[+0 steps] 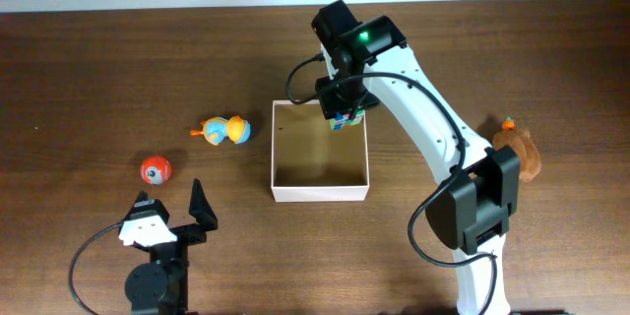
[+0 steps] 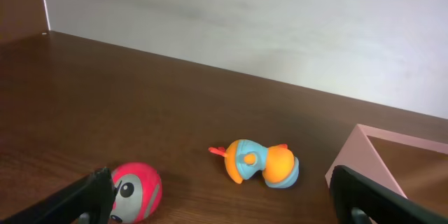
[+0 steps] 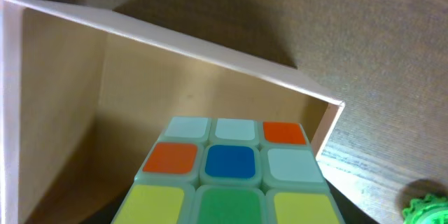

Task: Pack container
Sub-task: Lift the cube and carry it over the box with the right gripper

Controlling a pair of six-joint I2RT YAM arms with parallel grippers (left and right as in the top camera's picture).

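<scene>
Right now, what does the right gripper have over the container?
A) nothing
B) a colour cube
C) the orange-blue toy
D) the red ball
B: the right gripper is shut on the cube above the far right corner of the container, while the red ball and the orange-blue toy lie on the table outside it.
</scene>
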